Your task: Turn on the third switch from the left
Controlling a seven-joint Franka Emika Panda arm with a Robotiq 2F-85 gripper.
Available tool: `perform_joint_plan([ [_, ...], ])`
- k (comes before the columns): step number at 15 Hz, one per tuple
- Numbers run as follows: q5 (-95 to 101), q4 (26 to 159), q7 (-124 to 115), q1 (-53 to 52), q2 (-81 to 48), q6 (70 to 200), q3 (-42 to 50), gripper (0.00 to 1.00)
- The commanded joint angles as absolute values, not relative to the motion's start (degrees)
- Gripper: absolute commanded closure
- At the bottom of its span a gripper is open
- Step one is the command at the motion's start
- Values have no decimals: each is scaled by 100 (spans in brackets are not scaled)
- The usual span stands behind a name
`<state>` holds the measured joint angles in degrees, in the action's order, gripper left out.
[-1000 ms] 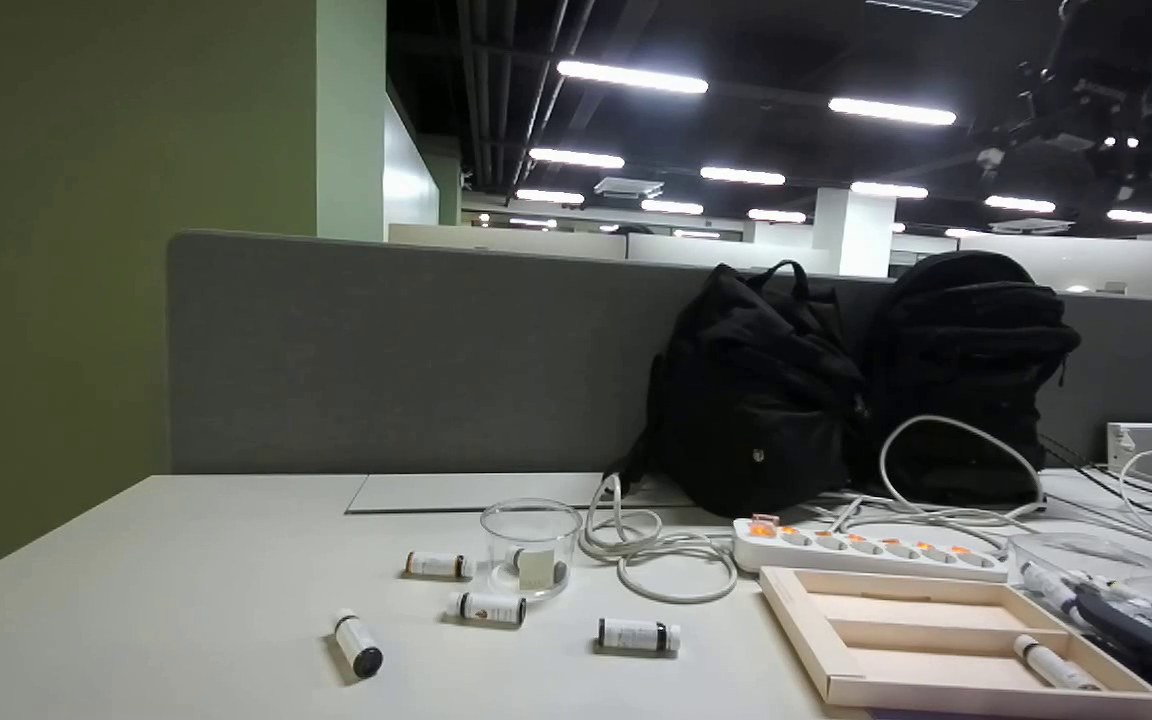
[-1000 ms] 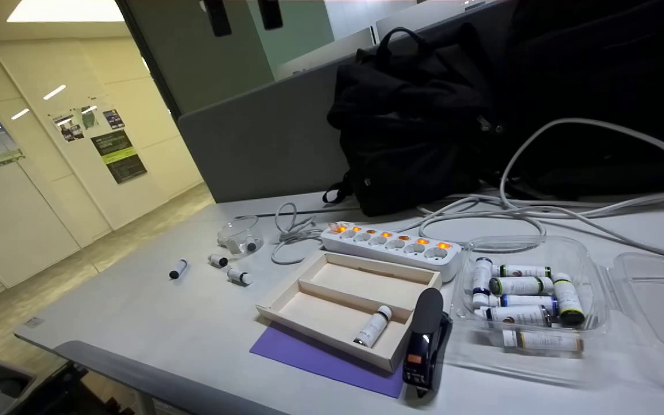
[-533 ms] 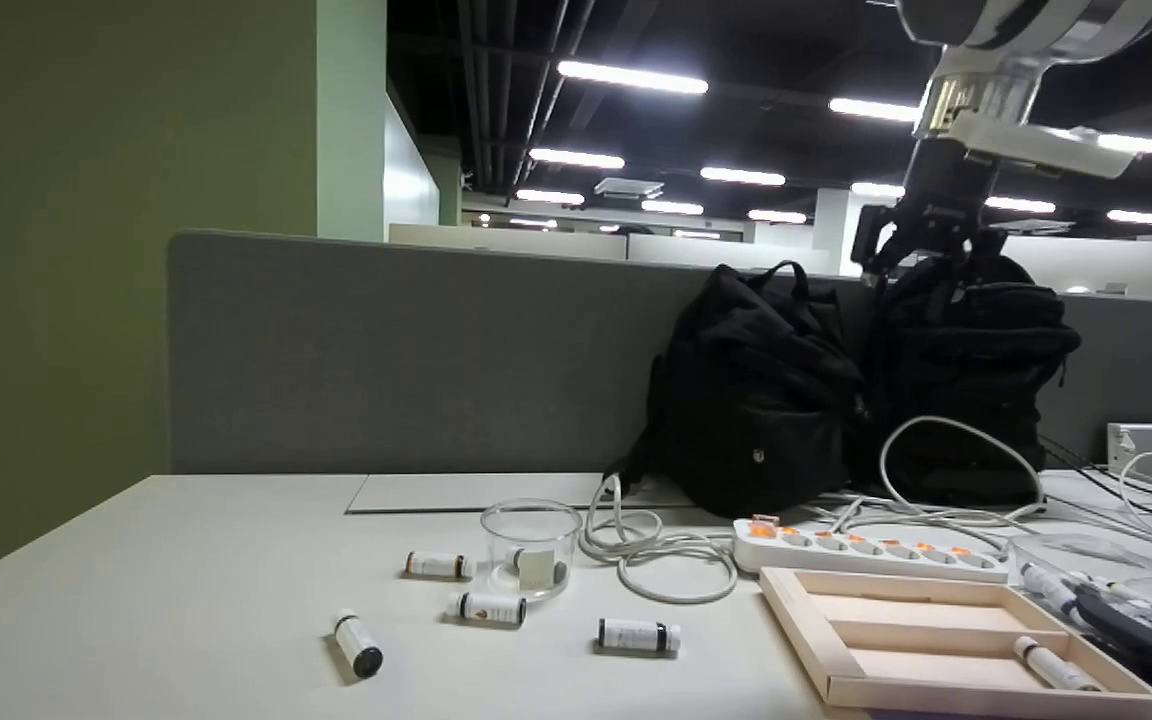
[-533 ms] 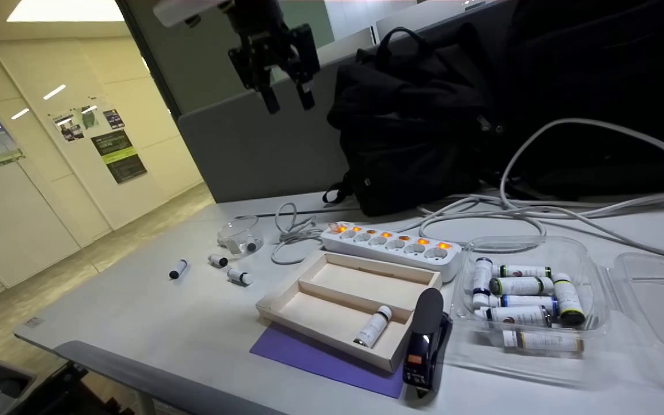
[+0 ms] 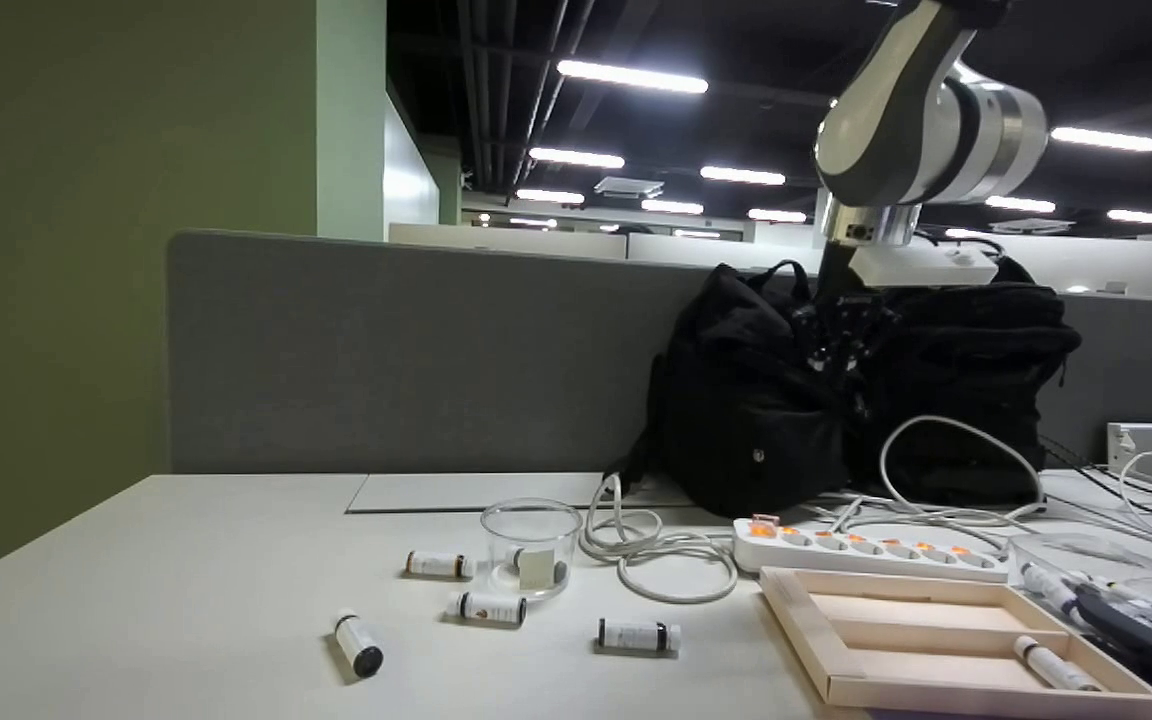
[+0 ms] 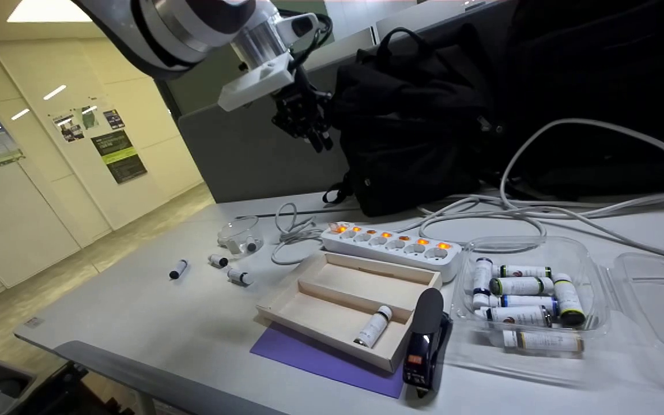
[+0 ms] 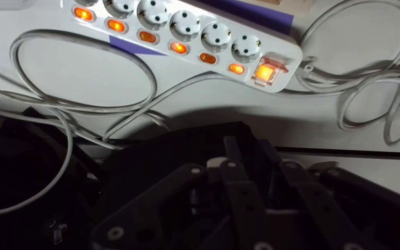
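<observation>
The white power strip (image 7: 217, 34) crosses the top of the wrist view and shows in both exterior views. A large lit switch (image 7: 264, 73) marks one end. Along its row, small switches glow orange except two dark ones. Third from the left in the wrist view is a dark switch (image 7: 148, 36). In an exterior view, counting the large one, the third switch (image 6: 371, 231) is also dark. My gripper (image 7: 248, 139) hangs high above the desk, well apart from the strip, before the backpacks (image 5: 766, 420). A narrow gap separates its fingers, with nothing seen between them.
A wooden tray (image 6: 326, 338) lies close in front of the strip, with a black stapler (image 6: 427, 340) beside it. A clear box (image 6: 600, 300) of bottles stands past the strip's far end. Loose white cable (image 7: 144, 104) loops around the strip; a clear cup (image 5: 533, 510) stands farther left.
My arm has come down into both exterior views from above and swung toward the backpacks. The gripper has turned, and its fingers have drawn much closer together.
</observation>
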<state>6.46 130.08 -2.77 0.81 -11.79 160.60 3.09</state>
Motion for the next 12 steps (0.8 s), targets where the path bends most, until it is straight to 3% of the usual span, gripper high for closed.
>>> perform_joint_plan([
  [1, 1062, 11889, -992, -148, -2032, 15753, 684, 100],
  [2, 1044, 11643, -1132, -198, -2194, 15542, 777, 100],
  [3, 865, 12271, -661, -55, -1820, 15908, 582, 98],
  [12, 877, 11747, -831, -123, -2201, 15676, 704, 99],
])
